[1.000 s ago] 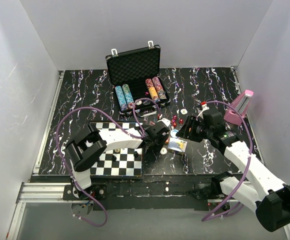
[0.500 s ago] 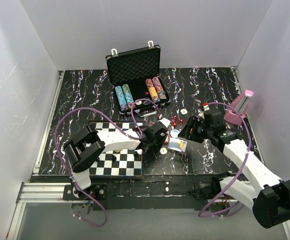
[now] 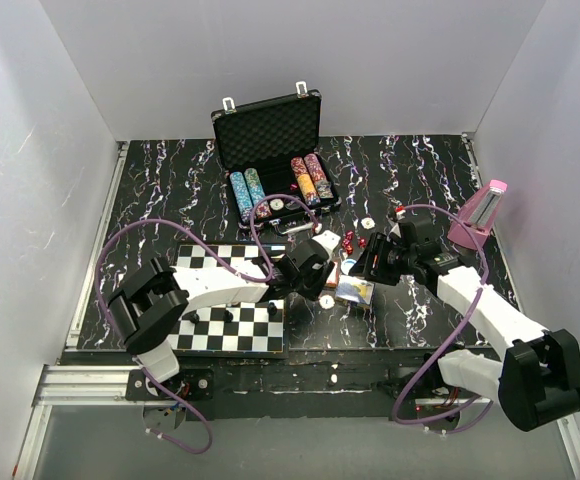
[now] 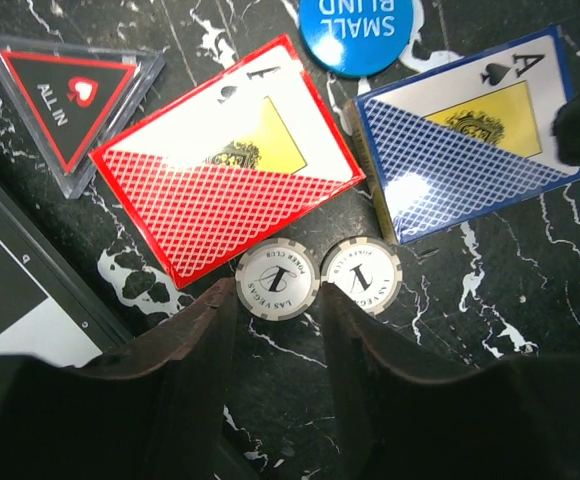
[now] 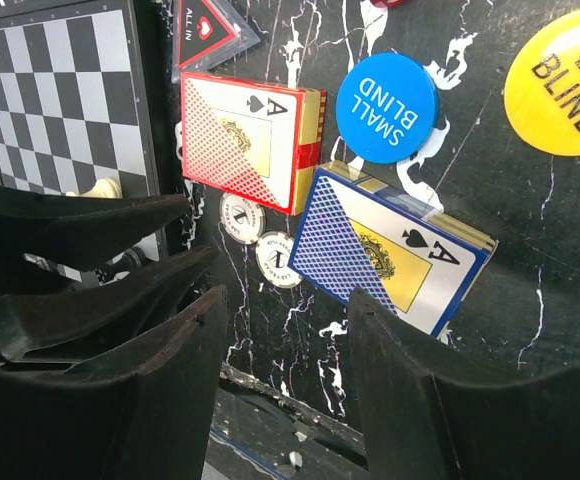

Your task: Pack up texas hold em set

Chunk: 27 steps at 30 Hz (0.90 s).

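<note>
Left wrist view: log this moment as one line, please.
left pincer: open, straddling white chip | right pincer: open, empty, near blue card deck | second chip, red deck: unpacked

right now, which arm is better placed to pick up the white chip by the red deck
Left. The left gripper has a fingertip on either side of that white chip. The right gripper hangs open beside the blue deck, off the chip.

The left arm (image 3: pixel 220 285) and right arm (image 3: pixel 485 310) are both white shells with chunky black joint blocks, and each one's got a loopy purple cable (image 3: pixel 122 247) hanging off it. The tool fingers (image 4: pixel 185 380) are dark, smooth, curved and tapered toward the tips.
</note>
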Tool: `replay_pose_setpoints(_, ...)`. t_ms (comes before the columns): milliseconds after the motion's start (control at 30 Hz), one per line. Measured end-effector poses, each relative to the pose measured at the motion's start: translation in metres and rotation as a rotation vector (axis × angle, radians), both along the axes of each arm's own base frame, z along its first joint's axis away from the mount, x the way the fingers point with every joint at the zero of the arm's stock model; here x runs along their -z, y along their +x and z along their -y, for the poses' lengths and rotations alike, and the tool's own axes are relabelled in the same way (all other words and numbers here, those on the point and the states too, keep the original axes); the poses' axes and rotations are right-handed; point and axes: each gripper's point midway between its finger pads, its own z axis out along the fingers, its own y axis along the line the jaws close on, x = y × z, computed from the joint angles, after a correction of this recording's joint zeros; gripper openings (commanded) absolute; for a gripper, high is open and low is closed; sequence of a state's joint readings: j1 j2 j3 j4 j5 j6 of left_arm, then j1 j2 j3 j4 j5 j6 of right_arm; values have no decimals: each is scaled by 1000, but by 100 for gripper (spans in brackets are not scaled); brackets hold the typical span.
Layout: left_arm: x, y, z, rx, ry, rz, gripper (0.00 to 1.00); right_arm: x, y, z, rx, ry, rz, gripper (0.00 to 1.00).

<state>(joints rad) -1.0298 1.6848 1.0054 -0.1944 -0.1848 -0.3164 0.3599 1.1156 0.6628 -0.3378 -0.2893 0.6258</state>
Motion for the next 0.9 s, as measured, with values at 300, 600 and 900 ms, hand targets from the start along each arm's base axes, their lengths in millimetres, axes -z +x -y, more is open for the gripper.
replay_pose_setpoints(300,8,-5,-10,-10,40,-26,64,-14,-5,-5,-58,-26,100,58)
replay_pose_setpoints(600,31,-7,-11,-41,103,-85,62,-24,-8,6,-22,-47,186,53)
replay_pose_setpoints(900,36,-5,-17,-79,145,-99,54,-8,-19,11,-20,-62,153,52)
